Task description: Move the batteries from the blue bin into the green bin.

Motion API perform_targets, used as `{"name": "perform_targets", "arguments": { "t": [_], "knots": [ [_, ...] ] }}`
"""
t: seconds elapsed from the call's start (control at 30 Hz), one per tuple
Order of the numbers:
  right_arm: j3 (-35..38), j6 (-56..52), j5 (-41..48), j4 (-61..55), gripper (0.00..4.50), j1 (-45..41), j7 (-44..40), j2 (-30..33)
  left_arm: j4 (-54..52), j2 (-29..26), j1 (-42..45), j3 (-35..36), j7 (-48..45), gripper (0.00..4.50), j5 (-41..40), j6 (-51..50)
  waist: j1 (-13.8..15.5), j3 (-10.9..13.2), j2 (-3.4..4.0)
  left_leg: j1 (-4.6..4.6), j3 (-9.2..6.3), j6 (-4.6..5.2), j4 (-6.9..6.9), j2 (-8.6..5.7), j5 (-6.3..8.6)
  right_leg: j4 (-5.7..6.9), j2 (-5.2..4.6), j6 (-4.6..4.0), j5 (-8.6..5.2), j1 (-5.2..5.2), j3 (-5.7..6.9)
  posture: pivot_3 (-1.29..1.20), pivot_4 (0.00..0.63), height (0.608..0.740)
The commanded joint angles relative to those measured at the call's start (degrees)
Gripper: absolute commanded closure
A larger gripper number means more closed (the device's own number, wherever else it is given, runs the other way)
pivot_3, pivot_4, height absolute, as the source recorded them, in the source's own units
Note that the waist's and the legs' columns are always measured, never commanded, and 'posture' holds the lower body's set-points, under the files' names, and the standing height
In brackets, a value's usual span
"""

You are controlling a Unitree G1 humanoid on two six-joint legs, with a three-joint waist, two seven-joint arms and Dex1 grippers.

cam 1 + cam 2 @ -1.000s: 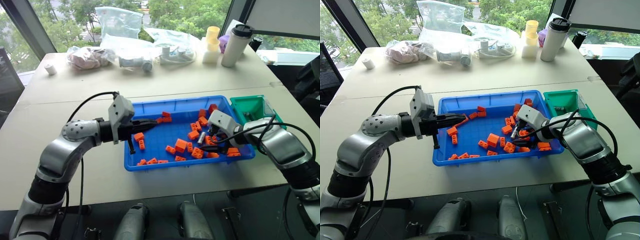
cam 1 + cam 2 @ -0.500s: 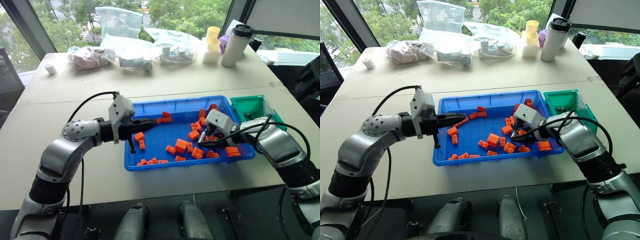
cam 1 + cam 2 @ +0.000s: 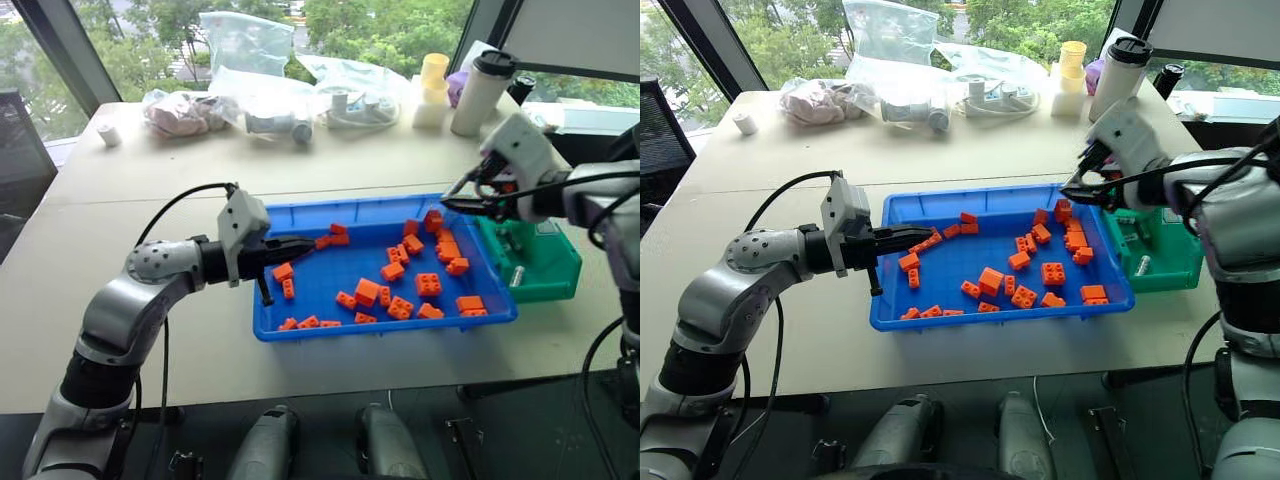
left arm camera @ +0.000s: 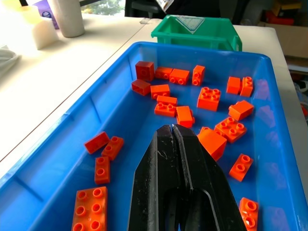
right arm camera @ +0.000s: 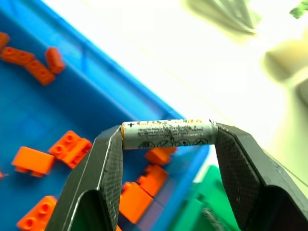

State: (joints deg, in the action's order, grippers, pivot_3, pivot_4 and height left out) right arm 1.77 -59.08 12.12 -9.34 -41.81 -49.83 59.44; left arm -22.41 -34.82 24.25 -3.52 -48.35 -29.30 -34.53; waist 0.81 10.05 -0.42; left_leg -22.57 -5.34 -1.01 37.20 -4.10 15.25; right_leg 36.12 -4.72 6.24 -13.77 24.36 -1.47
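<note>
The blue bin (image 3: 380,327) lies mid-table with several orange bricks (image 3: 428,284) scattered in it. To its right stands the green bin (image 3: 548,272), and batteries lie inside it. My right gripper (image 3: 458,203) hovers above the blue bin's far right corner, beside the green bin. It is shut endwise on a silver-grey battery (image 5: 168,134), which spans crosswise between the two fingertips. My left gripper (image 3: 303,243) hangs over the blue bin's left part, fingers (image 4: 163,159) shut together with nothing in them.
Along the table's far edge are clear plastic bags (image 3: 250,60), a white tumbler with a black lid (image 3: 478,90), a yellow cup stack (image 3: 432,85) and a small white roll (image 3: 110,134). The table ends just right of the green bin.
My right gripper closed on a battery among the bricks, then rose out of the blue bin, up and to the right. The left arm stayed still. The camera view shifted slightly.
</note>
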Motion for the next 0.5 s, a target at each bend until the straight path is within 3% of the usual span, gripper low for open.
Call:
{"name": "perform_targets", "arguments": {
  "t": [0.03, 0.27, 0.4, 0.43, 0.5],
  "knots": [
    [3.9, 1.2, -0.7, 2.0, 2.31, 2.9, 0.9, 3.1, -0.6, 0.1, 0.2, 1.1, -0.3, 4.50, -0.8, 0.7, -0.1, 0.0, 0.00, 0.00, 0.02, 0.00, 0.01, 0.00, 0.00, 0.00, 0.00, 0.00, 0.00, -0.01, -0.01, 0.00, 0.150, 0.740],
    [6.4, 5.3, -0.5, 6.2, 2.31, 14.0, 1.5, 4.2, 0.9, 0.4, 2.0, 0.8, -0.9, 4.50, -1.0, 0.3, -0.5, 0.0, 0.02, 0.07, 0.18, 0.01, 0.00, 0.05, 0.00, 0.06, 0.04, 0.01, 0.00, 0.00, -0.12, 0.00, 0.150, 0.740],
    [6.6, 6.9, -0.3, 7.5, 0.28, 15.4, 2.2, 3.5, 0.9, -0.2, 2.0, 1.1, -1.6, 4.50, -1.3, 0.1, -0.6, 0.0, 0.03, 0.09, 0.20, 0.01, 0.01, 0.05, 0.00, 0.08, 0.04, 0.04, 0.02, 0.00, -0.16, 0.00, 0.150, 0.740],
    [6.7, 7.0, -0.4, 7.5, 0.04, 15.0, 2.6, 3.6, 0.8, -0.3, 2.0, 1.3, -1.8, 4.50, -1.3, 0.0, -0.6, 0.0, 0.03, 0.09, 0.20, 0.01, 0.01, 0.05, 0.00, 0.08, 0.04, 0.04, 0.03, 0.00, -0.16, 0.00, 0.150, 0.740],
    [7.1, 7.3, -0.3, 7.2, 0.04, 14.2, 2.7, 4.2, 0.7, -0.4, 2.1, 1.8, -2.0, 4.50, -1.8, -0.3, -0.6, 0.0, 0.03, 0.09, 0.19, 0.01, 0.01, 0.05, 0.00, 0.08, 0.05, 0.04, 0.03, 0.00, -0.16, 0.00, 0.150, 0.740]
  ]
}}
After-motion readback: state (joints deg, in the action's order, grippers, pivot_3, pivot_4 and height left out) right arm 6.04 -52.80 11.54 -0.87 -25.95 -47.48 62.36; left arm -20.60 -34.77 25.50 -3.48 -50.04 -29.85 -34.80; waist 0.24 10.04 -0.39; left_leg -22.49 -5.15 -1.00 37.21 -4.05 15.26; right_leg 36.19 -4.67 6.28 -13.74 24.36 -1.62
